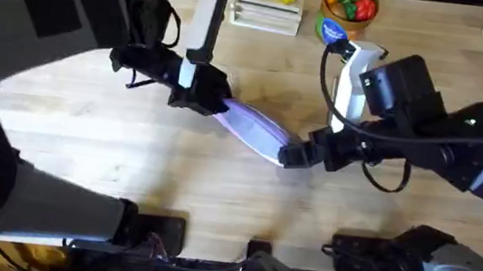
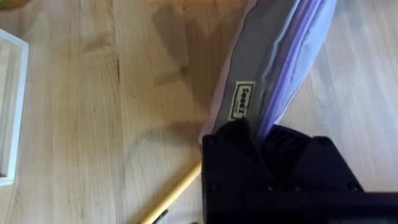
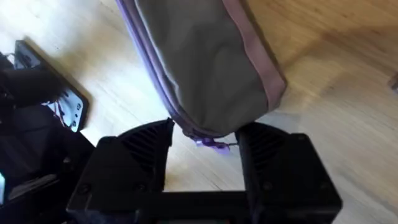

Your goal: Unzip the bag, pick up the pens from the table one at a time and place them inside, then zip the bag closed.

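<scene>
Lavender bag (image 1: 256,130) with greyish panels, tan-yellow pen (image 2: 169,198), light-wood grained worktop (image 1: 129,159); the zipper looks purple.

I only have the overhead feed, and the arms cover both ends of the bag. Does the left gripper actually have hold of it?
Observer: Yes. In the left wrist view the left gripper is shut on the end of the bag, just past its small label.
Operator: Where is the zipper pull?
Observer: At the other end. The right wrist view shows the purple zipper pull hanging off the bag's tip, right in front of the right gripper.
Operator: Any pen nearby? I can't find one.
Observer: The tan-yellow pen lies on the table beside the left gripper, outside the bag.
</scene>
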Controlling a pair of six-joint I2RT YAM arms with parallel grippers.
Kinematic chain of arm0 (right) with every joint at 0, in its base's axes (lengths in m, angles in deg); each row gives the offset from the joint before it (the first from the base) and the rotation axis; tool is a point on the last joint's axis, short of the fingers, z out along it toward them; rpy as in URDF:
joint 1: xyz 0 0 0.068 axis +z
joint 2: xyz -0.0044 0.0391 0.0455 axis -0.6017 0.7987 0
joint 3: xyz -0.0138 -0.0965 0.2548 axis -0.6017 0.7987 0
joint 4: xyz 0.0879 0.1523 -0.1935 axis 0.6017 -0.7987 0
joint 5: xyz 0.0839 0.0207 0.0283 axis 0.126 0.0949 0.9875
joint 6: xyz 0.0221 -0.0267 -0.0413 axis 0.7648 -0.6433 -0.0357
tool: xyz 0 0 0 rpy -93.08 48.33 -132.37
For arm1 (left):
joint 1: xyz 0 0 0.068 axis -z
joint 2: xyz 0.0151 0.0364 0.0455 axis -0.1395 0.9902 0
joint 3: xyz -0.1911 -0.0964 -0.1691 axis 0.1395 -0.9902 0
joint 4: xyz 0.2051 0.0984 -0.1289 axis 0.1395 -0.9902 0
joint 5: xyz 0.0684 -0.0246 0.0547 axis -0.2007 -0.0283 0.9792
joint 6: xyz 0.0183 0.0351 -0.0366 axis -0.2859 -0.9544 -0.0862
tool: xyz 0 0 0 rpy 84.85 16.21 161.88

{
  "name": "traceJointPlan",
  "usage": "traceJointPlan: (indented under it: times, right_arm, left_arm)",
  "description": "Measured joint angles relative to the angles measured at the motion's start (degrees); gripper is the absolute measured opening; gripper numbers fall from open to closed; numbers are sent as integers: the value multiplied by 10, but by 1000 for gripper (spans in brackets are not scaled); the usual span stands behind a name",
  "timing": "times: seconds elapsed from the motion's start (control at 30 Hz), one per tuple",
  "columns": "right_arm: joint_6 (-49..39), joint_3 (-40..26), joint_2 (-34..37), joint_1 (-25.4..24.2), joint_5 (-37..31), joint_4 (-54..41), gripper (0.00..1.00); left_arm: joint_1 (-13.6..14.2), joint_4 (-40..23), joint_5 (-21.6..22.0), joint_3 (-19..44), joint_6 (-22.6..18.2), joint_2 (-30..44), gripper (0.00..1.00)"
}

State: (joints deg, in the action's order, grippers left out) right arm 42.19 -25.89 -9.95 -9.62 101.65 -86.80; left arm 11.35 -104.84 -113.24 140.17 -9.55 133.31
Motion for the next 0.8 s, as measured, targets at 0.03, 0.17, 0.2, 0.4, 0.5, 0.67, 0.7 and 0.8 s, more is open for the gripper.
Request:
traceJointPlan:
  times: [0.03,0.17,0.2,0.4,0.5,0.67,0.7,0.8]
  right_arm:
    - [0,0,0,0,2,0,598]
    - [0,0,0,0,2,-2,482]
    - [-1,0,0,0,2,-5,468]
    - [-17,0,0,0,6,-47,413]
    - [-21,0,0,0,9,-57,395]
    - [-22,0,0,0,10,-45,375]
    - [-23,0,0,0,10,-37,362]
    - [-24,0,0,0,10,-33,251]
  left_arm:
    - [0,0,0,0,0,0,41]
    - [0,0,0,0,0,0,41]
    - [0,0,0,0,0,0,41]
    - [0,0,0,0,0,0,41]
    - [0,0,0,0,0,0,41]
    - [0,-1,0,0,0,0,41]
    - [0,-2,0,0,0,0,41]
    - [0,-4,0,0,0,0,41]
